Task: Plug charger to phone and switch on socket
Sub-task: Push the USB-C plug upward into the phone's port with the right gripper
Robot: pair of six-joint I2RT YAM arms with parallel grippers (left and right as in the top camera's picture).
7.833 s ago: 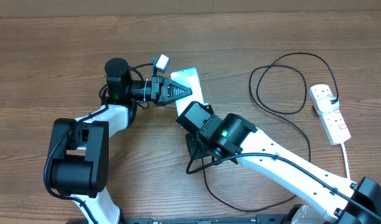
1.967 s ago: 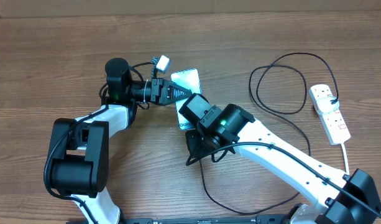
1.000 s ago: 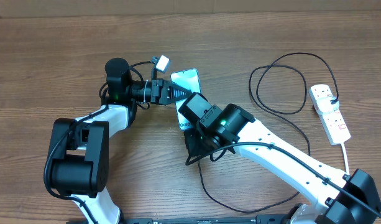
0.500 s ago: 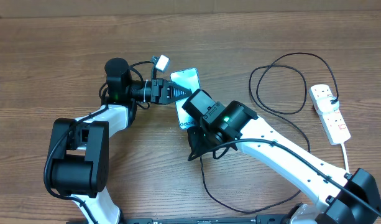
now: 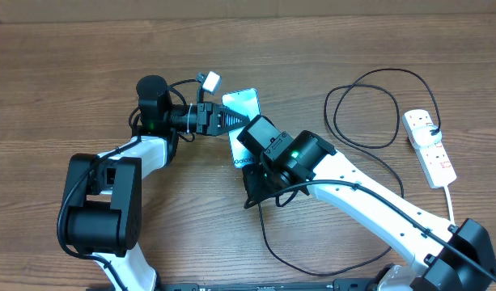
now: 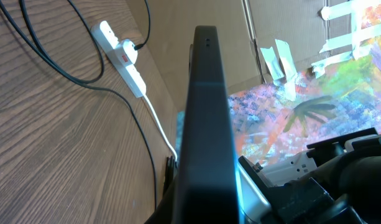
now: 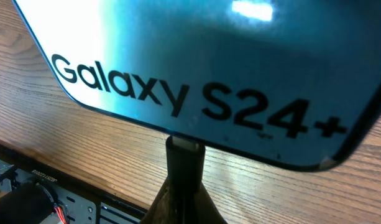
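Note:
The phone (image 5: 244,103), light blue-green with "Galaxy S24+" text (image 7: 209,62), is held flat above the table. My left gripper (image 5: 231,119) is shut on its side; its dark edge fills the left wrist view (image 6: 206,124). My right gripper (image 7: 184,183) is shut on the charger's small plug tip (image 7: 184,149), which meets the phone's bottom edge. I cannot tell how deep it sits. The thin black cable (image 5: 369,81) loops across the table to a black plug head (image 5: 436,130) in the white socket strip (image 5: 432,158).
The socket strip also shows in the left wrist view (image 6: 119,53), with its white cord (image 5: 452,202) running toward the front right. The cable (image 5: 268,242) trails under my right arm. A cardboard wall (image 5: 312,6) lines the table's far edge.
My right wrist has shifted slightly up and right against the phone's lower end over the last second. The left arm and phone have stayed still.

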